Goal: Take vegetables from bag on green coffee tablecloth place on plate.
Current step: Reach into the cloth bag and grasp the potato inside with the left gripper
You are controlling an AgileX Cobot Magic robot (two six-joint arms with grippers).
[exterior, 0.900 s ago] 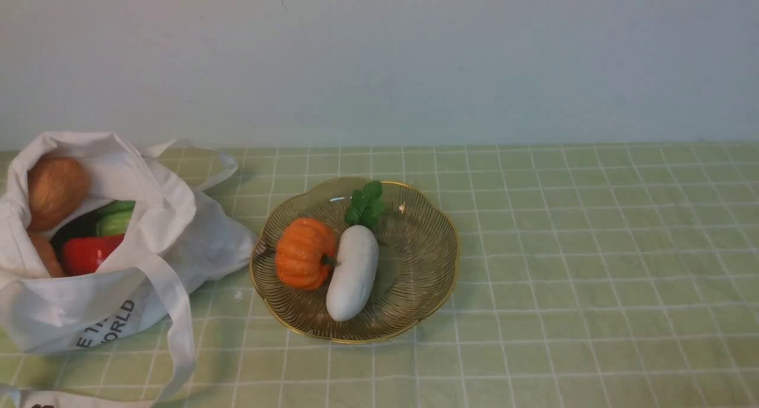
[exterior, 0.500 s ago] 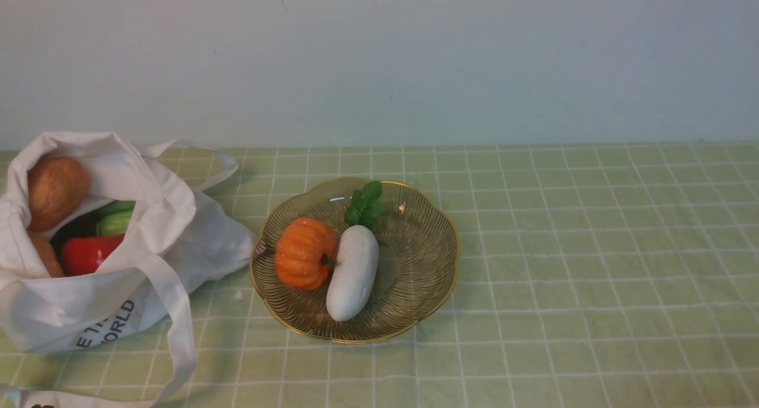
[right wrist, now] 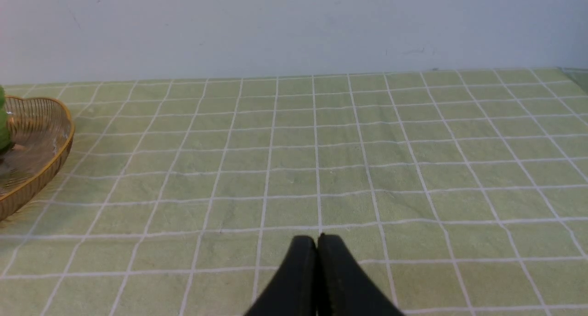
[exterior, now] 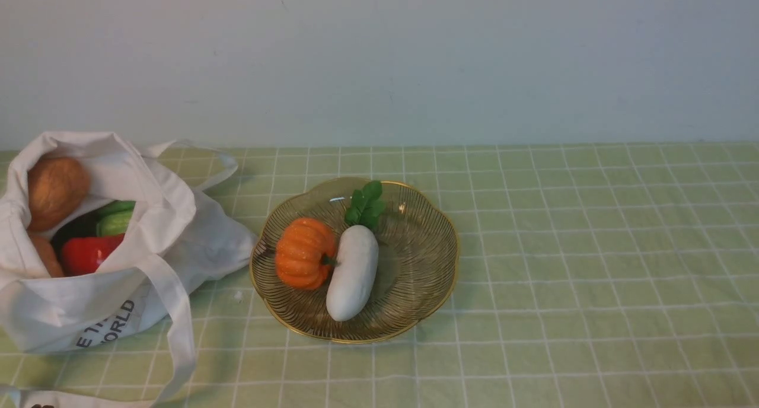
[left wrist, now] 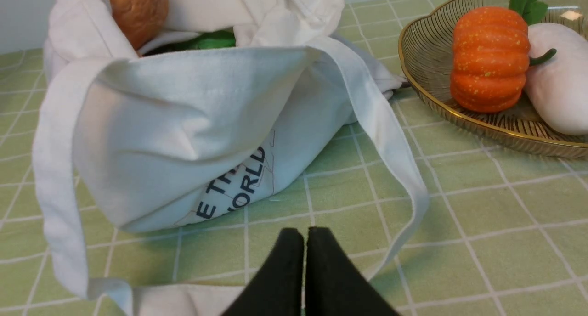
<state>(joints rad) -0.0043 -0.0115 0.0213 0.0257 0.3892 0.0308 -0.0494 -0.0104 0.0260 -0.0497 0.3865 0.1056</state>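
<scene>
One cloth, the green coffee tablecloth [exterior: 593, 248], spreads beneath both tools. Next in size, the bag [left wrist: 183, 123] slumps just ahead of the left tool [left wrist: 304, 242], its printed side facing that tool and one strap lying on the cloth right by the fingertips. The plate [left wrist: 427, 63] sits beside the bag, on the side toward the right tool [right wrist: 317, 249], whose camera catches only a part of its rim. On the plate an orange pumpkin [left wrist: 489, 59] touches a white radish [left wrist: 558, 91]. In the bag's mouth, farther from the left tool, lie a brown potato [exterior: 56, 191], a red pepper [exterior: 89, 254] and green pieces [exterior: 115, 221]. Both tools have black fingers pressed together, pinching nothing.
</scene>
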